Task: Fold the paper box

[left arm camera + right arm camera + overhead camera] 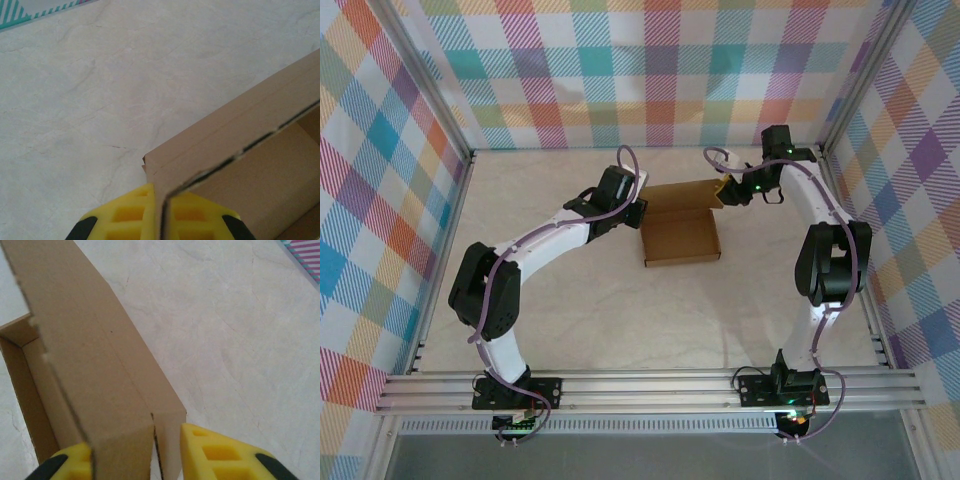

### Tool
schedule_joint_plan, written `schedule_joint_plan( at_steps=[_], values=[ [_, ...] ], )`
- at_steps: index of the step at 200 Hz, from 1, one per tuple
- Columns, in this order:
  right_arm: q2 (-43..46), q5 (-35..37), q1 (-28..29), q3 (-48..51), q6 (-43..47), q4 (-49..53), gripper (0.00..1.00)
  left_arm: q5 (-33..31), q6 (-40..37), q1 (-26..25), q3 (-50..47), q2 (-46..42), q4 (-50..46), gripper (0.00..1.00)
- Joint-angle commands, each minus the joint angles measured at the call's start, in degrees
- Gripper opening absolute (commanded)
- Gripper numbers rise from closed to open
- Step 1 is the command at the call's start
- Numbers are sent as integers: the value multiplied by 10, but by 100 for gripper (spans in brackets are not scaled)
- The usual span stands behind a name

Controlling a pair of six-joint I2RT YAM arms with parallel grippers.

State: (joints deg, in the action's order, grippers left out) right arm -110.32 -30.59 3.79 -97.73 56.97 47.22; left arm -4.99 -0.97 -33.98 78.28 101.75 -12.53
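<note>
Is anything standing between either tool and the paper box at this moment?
Nothing visible does. The left tool is shut on a wall of the paper box at its left corner; the right tool straddles its raised far flap.

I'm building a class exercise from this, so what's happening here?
Two robot arms are folding a brown paper box on the table. The left gripper is shut on the box's far left corner. The right gripper straddles the right end of the raised back wall; whether it grips is unclear. The box is an open tray, not closed.
</note>
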Motion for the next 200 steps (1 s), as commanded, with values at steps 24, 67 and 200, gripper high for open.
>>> schedule_joint_plan(
  at_steps=[24,67,200],
  values=[
    [6,-7,1,-17,18,30,32,14,-2,5,10,10,-21,0],
    [9,-5,1,-20,18,40,25,11,0,6,6,11,-15,0],
    [77,41,36,38,-116,-51,0,-7,83,7,29,17,-9,0]
  ],
)
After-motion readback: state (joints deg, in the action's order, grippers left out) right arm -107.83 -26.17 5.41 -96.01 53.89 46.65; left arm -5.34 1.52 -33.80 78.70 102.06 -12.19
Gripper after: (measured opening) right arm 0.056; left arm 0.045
